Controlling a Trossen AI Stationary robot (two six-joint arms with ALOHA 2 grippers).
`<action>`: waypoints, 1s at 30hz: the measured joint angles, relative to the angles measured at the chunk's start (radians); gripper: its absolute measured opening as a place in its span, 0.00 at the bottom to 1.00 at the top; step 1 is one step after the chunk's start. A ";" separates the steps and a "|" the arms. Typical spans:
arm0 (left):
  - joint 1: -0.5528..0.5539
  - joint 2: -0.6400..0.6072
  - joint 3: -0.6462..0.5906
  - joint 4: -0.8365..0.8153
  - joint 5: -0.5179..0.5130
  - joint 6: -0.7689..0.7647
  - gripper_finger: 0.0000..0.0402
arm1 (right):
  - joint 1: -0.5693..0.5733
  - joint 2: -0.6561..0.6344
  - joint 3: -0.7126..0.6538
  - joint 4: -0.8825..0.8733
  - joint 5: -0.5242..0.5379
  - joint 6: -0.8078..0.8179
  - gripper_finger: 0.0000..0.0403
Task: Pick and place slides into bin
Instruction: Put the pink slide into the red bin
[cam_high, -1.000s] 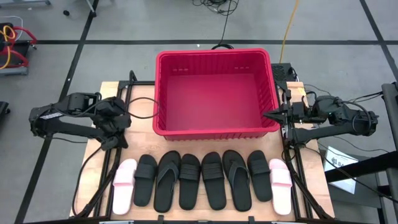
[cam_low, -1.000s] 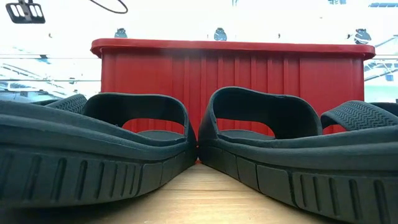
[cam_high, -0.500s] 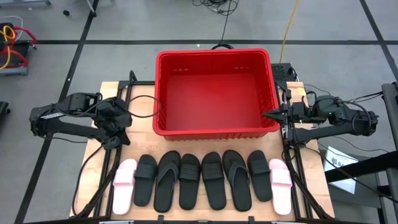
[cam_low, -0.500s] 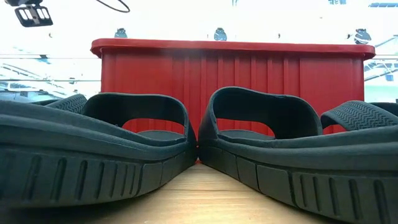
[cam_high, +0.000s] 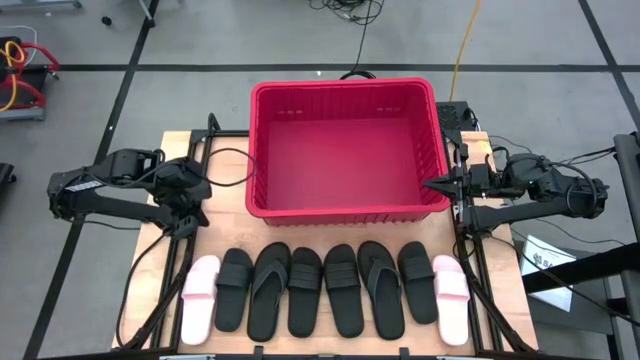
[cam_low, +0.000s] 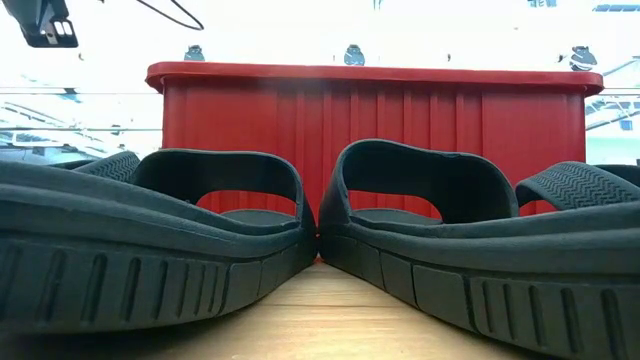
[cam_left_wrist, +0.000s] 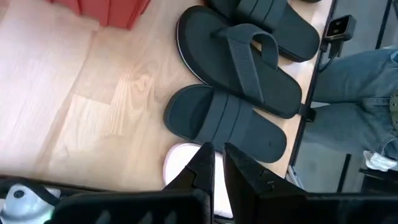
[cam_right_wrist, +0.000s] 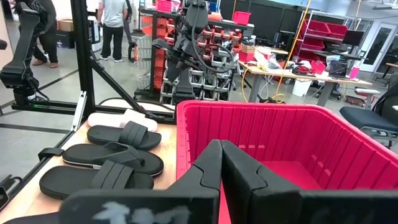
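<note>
The red bin (cam_high: 345, 150) stands empty at the table's far middle. Eight slides lie soles down in a row along the near edge: a pink one (cam_high: 200, 298) at the left end, a pink one (cam_high: 451, 298) at the right end, and several black ones (cam_high: 343, 290) between. My left gripper (cam_high: 192, 222) is shut and empty, above the table left of the bin, over the left pink slide (cam_left_wrist: 183, 163). My right gripper (cam_high: 430, 185) is shut and empty, at the bin's near right corner (cam_right_wrist: 186, 112).
Black frame rails run along the table's left and right edges (cam_high: 470, 215). Bare wood lies between the bin and the slide row (cam_high: 225, 225). A person's leg in jeans (cam_left_wrist: 354, 93) shows just past the table's near edge. People stand in the room beyond the table (cam_right_wrist: 112, 25).
My left arm has shifted slightly over the table's left side; in the low view its part at the upper left has sunk a little. The slides, the bin and my right arm have kept still.
</note>
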 joint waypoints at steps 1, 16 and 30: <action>0.000 0.000 0.000 -0.002 -0.003 -0.008 0.07 | 0.000 0.000 0.000 0.000 0.000 0.000 0.00; 0.000 0.000 -0.007 -0.039 -0.050 0.020 0.22 | 0.000 0.000 0.000 0.052 0.000 0.000 0.00; -0.101 -0.004 -0.252 0.055 0.130 0.180 0.24 | 0.000 0.000 0.000 0.034 -0.003 0.052 0.00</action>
